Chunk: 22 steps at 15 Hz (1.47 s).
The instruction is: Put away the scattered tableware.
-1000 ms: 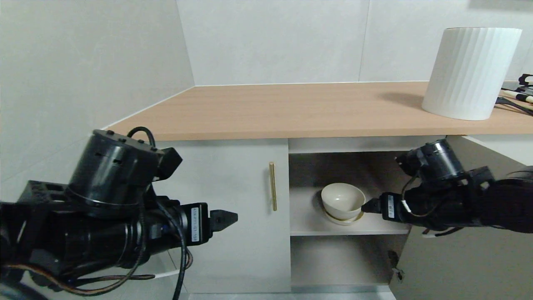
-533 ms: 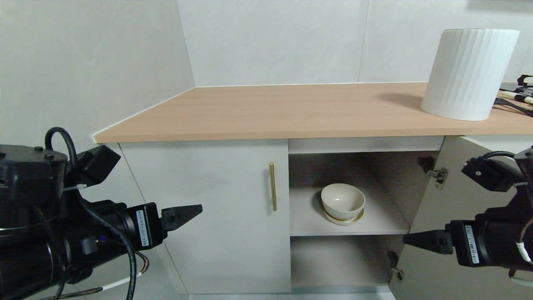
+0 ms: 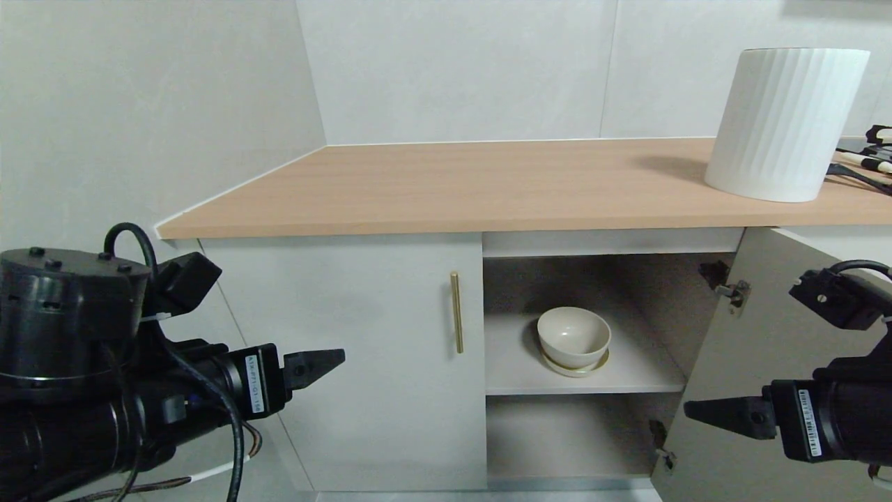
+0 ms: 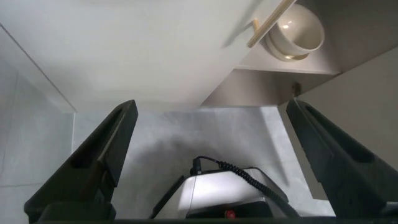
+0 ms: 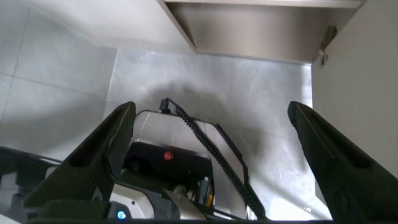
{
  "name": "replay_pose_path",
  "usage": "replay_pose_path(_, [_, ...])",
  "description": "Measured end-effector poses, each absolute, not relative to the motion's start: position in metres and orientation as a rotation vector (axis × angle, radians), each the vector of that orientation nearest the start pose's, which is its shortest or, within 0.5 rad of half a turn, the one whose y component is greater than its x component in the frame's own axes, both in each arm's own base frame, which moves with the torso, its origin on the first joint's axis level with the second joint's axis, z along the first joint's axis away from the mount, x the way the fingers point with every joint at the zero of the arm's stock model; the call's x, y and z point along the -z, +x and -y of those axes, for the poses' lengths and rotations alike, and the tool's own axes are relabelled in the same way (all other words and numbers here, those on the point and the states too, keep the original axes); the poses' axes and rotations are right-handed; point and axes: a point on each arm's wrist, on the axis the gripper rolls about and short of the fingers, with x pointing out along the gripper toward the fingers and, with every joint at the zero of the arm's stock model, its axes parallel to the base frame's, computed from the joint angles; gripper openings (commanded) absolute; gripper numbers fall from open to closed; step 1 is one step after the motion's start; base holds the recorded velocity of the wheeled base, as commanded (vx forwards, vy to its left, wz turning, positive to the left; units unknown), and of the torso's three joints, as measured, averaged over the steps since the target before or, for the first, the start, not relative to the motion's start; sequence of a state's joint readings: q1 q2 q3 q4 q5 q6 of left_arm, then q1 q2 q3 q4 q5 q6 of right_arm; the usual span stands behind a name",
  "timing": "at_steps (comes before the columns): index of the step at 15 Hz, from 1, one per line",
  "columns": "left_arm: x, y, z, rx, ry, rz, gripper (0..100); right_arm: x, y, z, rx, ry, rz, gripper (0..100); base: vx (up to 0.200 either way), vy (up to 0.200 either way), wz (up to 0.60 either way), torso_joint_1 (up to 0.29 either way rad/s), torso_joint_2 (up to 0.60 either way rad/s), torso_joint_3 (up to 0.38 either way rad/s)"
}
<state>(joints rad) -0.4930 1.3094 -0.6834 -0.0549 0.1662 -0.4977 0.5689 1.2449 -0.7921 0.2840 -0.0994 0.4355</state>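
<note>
- The cream bowl (image 3: 573, 336) sits upright on a small saucer (image 3: 577, 366), on the middle shelf (image 3: 516, 362) of the cabinet. It is a little toward the front and about midway across the shelf. I judge that stacking them this way saves room on the shelf and keeps both steady.
- The right cabinet door (image 3: 749, 348) stands wide open, so the shelf can be reached. The left door (image 3: 362, 335) with its brass bar handle (image 3: 456, 312) is closed.
- The left gripper (image 3: 317, 364) hangs in front of the closed left door, well apart from the bowl. Its fingers (image 4: 93, 168) are spread wide and hold nothing.
- The right gripper (image 3: 718, 415) is low, in front of the inner face of the open door, at the height of the lower compartment. Its fingers (image 5: 93, 162) are also spread wide and empty. Whether it touches the door I cannot tell.
- Both arms are outside the cabinet, so I judge that the placing is done. What seems to remain is to close the right door.
- On the wooden countertop (image 3: 453, 185) stands a white ribbed container (image 3: 787, 122), with some dark-handled utensils (image 3: 867, 157) lying just beside it. These may still need to be put away.
</note>
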Motion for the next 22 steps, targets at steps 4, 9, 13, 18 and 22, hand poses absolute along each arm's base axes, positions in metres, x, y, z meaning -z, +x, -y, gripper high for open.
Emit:
replay_pose_path(4, [-0.1909, 0.1749, 0.0898, 0.170, -0.291, -0.616, 100, -0.2057, 0.1444, -0.0902, -0.290, 0.163, -0.789, 100, -0.200, 0.000, 0.00, 0.007, 0.00, 0.002])
replay_pose_path(9, [-0.1895, 0.1747, 0.0900, 0.169, -0.288, -0.622, 100, -0.2048, 0.1441, -0.0906, -0.287, 0.158, -0.791, 100, -0.200, 0.000, 0.00, 0.001, 0.00, 0.003])
replay_pose_path(13, [-0.1891, 0.1746, 0.0901, 0.169, -0.287, -0.624, 100, -0.2029, 0.1436, -0.0906, -0.288, 0.154, -0.797, 100, -0.200, 0.000, 0.00, 0.005, 0.00, 0.002])
replay_pose_path(18, [-0.1885, 0.1743, 0.0901, 0.169, -0.286, -0.626, 100, -0.2022, 0.1434, -0.0907, -0.289, 0.153, -0.800, 100, -0.120, 0.000, 0.00, 0.001, 0.00, 0.003])
replay_pose_path(22, [-0.1886, 0.1742, 0.0902, 0.170, -0.285, -0.626, 100, -0.2024, 0.1431, -0.0903, -0.287, 0.153, -0.798, 100, 0.000, 0.000, 0.00, 0.000, 0.00, 0.000])
